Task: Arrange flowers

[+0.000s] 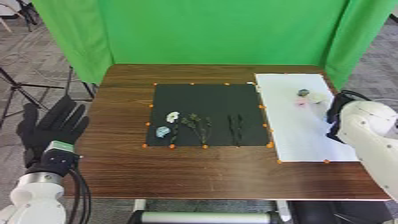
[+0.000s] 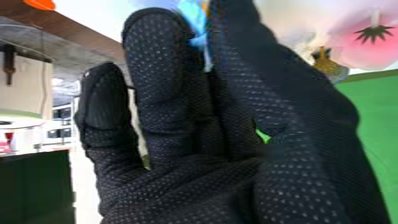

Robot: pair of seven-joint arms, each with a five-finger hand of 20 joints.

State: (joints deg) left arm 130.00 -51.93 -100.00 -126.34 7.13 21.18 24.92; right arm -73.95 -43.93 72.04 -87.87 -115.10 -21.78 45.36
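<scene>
In the head view, my right hand (image 1: 336, 116) is at the white sheet's (image 1: 298, 140) right edge, beside a pink flower (image 1: 301, 102), a pale flower (image 1: 316, 97) and a dark green one (image 1: 303, 92). The right wrist view has my right hand (image 2: 178, 175) pinching a light blue thing (image 2: 192, 20) between thumb and fingers, its shape mostly hidden; the pink flower (image 2: 366, 42) is beyond the thumb. A white flower (image 1: 172, 117), a blue flower (image 1: 163, 131), green sprigs (image 1: 195, 122) and dark stems (image 1: 235, 127) lie on the black mat (image 1: 209, 97). My left hand (image 1: 53, 127) is open, left of the table.
Small orange markers (image 1: 205, 146) run along the edges of the mat and sheet on the brown table (image 1: 195, 175). A green curtain (image 1: 213, 32) hangs behind the table. Tripod legs (image 1: 18, 87) stand on the floor at the left.
</scene>
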